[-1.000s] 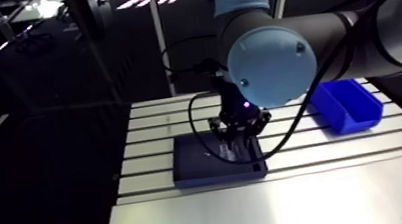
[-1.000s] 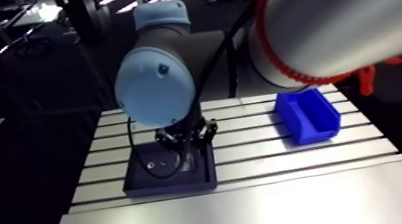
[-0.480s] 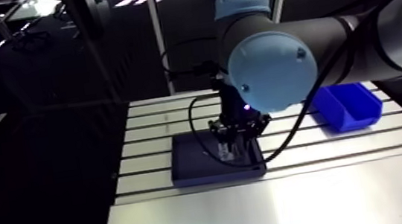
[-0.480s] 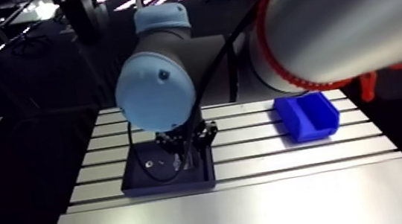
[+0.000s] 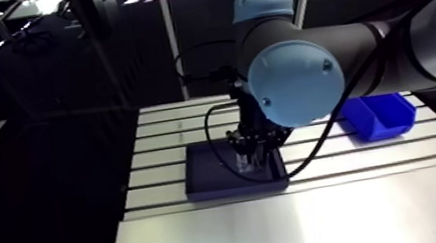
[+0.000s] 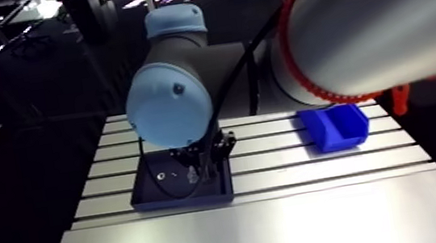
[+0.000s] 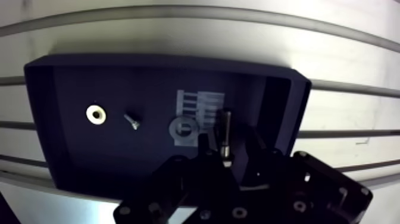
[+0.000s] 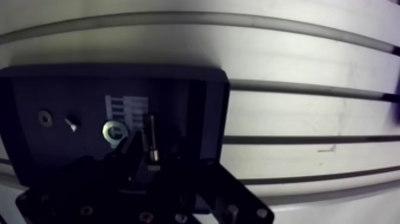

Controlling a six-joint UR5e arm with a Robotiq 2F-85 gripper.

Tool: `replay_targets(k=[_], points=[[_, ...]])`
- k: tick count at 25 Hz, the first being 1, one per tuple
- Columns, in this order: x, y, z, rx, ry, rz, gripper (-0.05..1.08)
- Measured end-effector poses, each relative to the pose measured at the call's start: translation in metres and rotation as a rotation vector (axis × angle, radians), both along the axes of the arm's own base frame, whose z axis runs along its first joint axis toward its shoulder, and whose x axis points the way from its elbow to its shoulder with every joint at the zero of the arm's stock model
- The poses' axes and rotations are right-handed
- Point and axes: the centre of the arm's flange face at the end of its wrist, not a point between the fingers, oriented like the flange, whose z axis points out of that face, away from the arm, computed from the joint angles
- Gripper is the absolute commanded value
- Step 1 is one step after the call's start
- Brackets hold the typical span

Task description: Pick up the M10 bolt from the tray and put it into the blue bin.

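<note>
In the wrist view the M10 bolt (image 7: pixel 224 132) lies in the dark tray (image 7: pixel 41 101), near its wall on the blue bin's side, shank pointing away from the wrist. My gripper (image 7: pixel 225 154) is down inside the tray, and its two dark fingers (image 7: pixel 205 152) stand open on either side of the bolt, not touching it. The bolt still rests on the tray floor. In the arm view the gripper (image 5: pixel 252 157) stands low over the tray (image 5: pixel 213 177). Off to the right, the blue bin (image 5: pixel 379 115) sits on the slotted table.
Beside the bolt in the tray lie a large washer (image 7: pixel 184 130), a small screw (image 7: pixel 131 121) and a pale ring washer (image 7: pixel 96 114). A white striped label (image 7: pixel 201 104) marks the tray floor. The tray wall (image 7: pixel 286 113) stands close beside the gripper.
The gripper already stood low over the tray earlier; its fingers look about as far apart now. The arm camera has shifted slightly.
</note>
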Motion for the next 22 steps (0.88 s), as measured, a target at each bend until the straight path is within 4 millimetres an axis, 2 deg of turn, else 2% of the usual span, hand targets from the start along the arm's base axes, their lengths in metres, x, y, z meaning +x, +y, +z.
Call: replay_targets(k=[8, 10, 13, 15, 18, 22], points=[[0.0006, 0.0, -0.0018, 0.0, -0.003, -0.001, 0.66], [0.0009, -0.0001, -0.0022, 0.0, -0.004, -0.001, 0.73], [0.001, -0.0002, -0.0024, -0.001, -0.005, -0.001, 0.75], [0.0013, -0.0002, -0.0026, -0.001, -0.005, -0.002, 0.82], [0.002, -0.0003, -0.0033, -0.002, -0.007, -0.002, 0.83], [0.0026, -0.0003, -0.0035, -0.002, -0.008, -0.003, 0.93]])
